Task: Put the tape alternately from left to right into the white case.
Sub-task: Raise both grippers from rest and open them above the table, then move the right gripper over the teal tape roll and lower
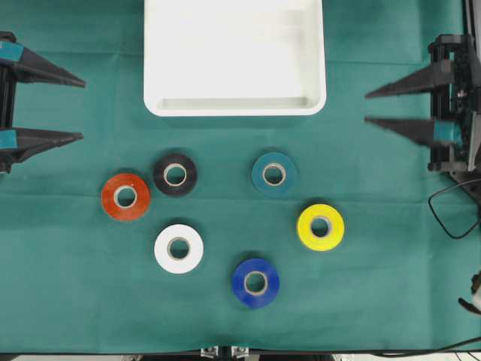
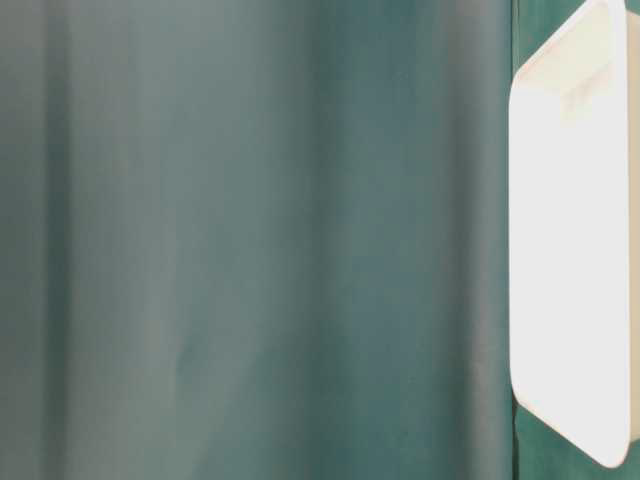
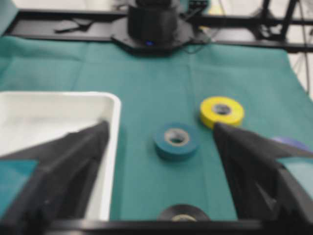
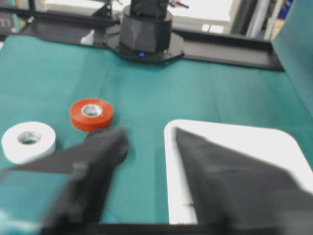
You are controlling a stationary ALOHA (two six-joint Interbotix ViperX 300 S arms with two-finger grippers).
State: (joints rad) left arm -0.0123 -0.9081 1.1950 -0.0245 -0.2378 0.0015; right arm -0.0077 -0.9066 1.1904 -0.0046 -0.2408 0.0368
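left gripper (image 1: 81, 106): jaws apart, empty | right gripper (image 1: 366, 107): jaws apart, empty | white case (image 1: 234, 105): no readable writing | six tape rolls (image 1: 179, 248) on bench

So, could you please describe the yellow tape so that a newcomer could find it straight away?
Start at the white case at the top of the overhead view; six rolls lie on the green cloth below it. The yellow tape is the rightmost, below and right of the teal tape and above the blue tape. It is the only yellow roll.
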